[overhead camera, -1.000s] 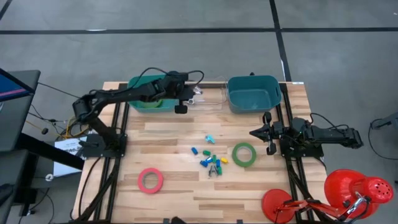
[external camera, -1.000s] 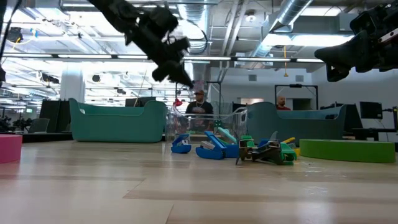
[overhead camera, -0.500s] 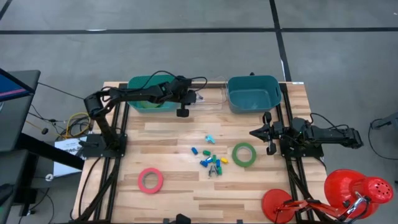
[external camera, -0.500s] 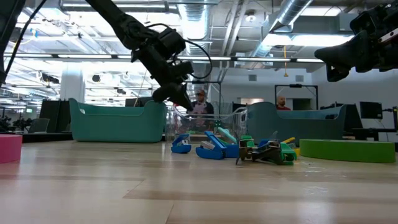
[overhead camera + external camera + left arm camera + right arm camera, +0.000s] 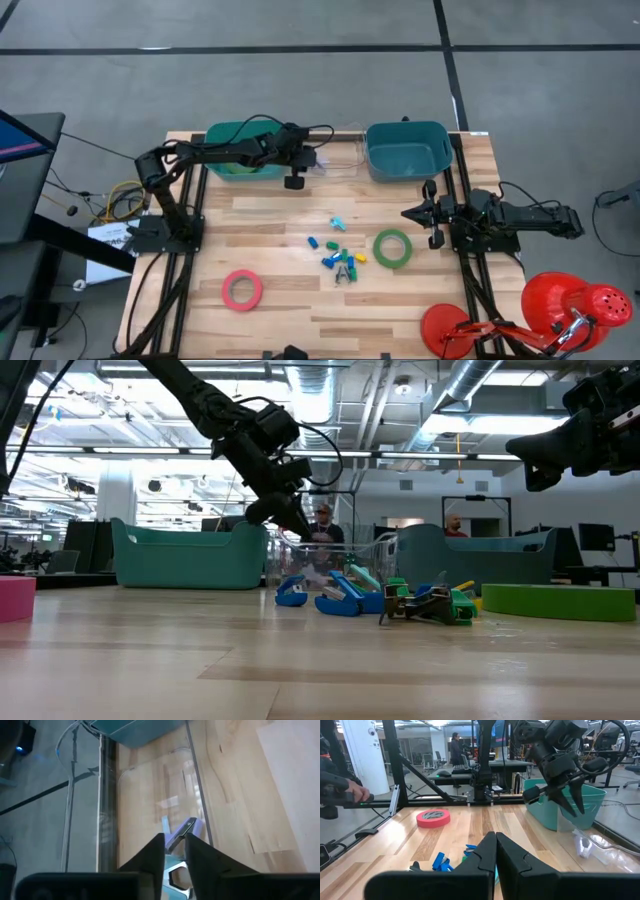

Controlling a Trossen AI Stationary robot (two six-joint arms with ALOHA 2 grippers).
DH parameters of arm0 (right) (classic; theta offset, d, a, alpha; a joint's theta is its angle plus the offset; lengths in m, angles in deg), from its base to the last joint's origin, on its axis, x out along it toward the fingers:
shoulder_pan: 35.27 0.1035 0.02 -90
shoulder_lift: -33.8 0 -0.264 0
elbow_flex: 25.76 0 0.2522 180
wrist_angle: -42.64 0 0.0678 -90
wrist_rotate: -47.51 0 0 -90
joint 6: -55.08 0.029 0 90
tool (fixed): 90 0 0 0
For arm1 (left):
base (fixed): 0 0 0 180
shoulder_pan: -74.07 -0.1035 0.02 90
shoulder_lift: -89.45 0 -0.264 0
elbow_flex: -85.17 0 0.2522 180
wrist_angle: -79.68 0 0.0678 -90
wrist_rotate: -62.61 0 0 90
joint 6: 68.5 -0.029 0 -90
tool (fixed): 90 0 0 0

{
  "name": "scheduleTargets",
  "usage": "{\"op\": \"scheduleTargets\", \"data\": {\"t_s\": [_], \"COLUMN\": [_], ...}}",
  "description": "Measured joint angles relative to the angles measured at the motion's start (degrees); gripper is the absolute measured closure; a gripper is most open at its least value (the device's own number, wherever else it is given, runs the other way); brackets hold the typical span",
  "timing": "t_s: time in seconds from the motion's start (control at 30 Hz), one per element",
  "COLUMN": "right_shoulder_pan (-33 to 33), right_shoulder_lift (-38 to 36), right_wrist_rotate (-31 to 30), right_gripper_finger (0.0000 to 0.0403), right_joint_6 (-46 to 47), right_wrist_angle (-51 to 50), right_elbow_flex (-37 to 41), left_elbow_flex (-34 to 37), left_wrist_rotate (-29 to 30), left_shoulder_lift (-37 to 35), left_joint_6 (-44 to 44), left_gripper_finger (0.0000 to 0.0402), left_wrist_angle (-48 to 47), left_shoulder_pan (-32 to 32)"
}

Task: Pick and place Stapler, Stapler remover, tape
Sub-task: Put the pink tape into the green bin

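Judging by the desk (image 5: 270, 215), looks only partly done: green tape roll (image 5: 392, 248) and pinkish-red tape roll (image 5: 242, 289) both flat on the wood and well apart, with a cluster of small coloured pieces (image 5: 338, 257) lying loose between them, none of it touched by either arm. Cannot make out a third roll anywhere, nor anything inside the left teal bin (image 5: 222, 168) or the right teal bin (image 5: 374, 162). Seems to be at a pick-up step: left hand (image 5: 174, 840) reaching over the clear bin (image 5: 357, 150) that sits between the two teal ones at the far edge. Shows the fingers parted only narrowly, with a small purple-blue piece (image 5: 181, 831) right at their tips on the bin's floor, not yet pinched; cannot tell whether stapler or remover. Leaves, on this reading, both rolls and the whole cluster to collect. Right hand (image 5: 495, 840) closed tight, holding nothing, hovering near the desk's right edge, just beside the green roll.
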State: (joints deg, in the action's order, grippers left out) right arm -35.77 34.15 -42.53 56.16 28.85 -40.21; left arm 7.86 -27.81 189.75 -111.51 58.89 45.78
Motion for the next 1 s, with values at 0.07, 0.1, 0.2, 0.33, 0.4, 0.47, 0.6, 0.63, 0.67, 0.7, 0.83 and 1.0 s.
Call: {"op": "scheduleTargets", "data": {"t_s": [0.07,0.1,0.2,0.33,0.4,0.47,0.6,0.63,0.67,0.7,0.83,1.0], "right_shoulder_pan": [0.00,-0.02,0.01,0.00,0.01,0.01,-0.01,-0.02,-0.02,0.01,-0.02,-0.01], "right_shoulder_lift": [0.01,0.01,0.01,0.01,0.01,0.00,0.01,0.01,0.01,0.01,0.01,0.01], "right_wrist_rotate": [0.00,0.00,0.00,0.02,0.02,0.00,0.00,0.02,0.02,0.00,0.00,0.02], "right_gripper_finger": [0.0403,0.0403,0.0403,0.0403,0.0403,0.0403,0.0403,0.0403,0.0403,0.0403,0.0403,0.0403], "right_joint_6": [-0.01,-0.01,-0.02,-0.01,0.00,0.00,0.00,0.00,0.00,0.00,-0.01,-0.01], "right_wrist_angle": [0.00,0.00,0.00,0.00,0.00,0.01,0.02,0.00,0.00,0.00,0.00,0.00], "right_elbow_flex": [0.00,0.00,0.00,0.00,0.00,0.00,0.00,0.00,0.00,0.00,0.00,0.00], "left_elbow_flex": [0.00,0.00,0.00,-0.02,0.00,0.00,0.00,0.00,0.00,0.00,-0.02,-0.02], "left_wrist_rotate": [0.40,0.79,2.69,3.85,3.89,3.89,4.89,5.33,5.42,5.40,5.35,5.38], "left_shoulder_lift": [-0.02,-0.02,-0.21,-1.30,-2.39,-3.77,-7.00,-7.90,-8.81,-9.66,-12.79,-15.92], "left_joint_6": [0.26,0.80,2.99,5.98,6.94,7.70,9.84,10.47,11.31,12.22,16.55,20.71], "left_gripper_finger": [0.0315,0.0308,0.0291,0.0274,0.0269,0.0265,0.0261,0.0261,0.0261,0.0261,0.0259,0.0252], "left_wrist_angle": [0.00,0.00,-0.10,-0.56,-0.59,-0.58,-0.94,-0.94,-0.91,-1.02,-1.09,-3.70], "left_shoulder_pan": [0.32,0.53,1.33,2.33,2.92,3.52,5.20,5.80,6.40,7.12,9.87,13.32]}}
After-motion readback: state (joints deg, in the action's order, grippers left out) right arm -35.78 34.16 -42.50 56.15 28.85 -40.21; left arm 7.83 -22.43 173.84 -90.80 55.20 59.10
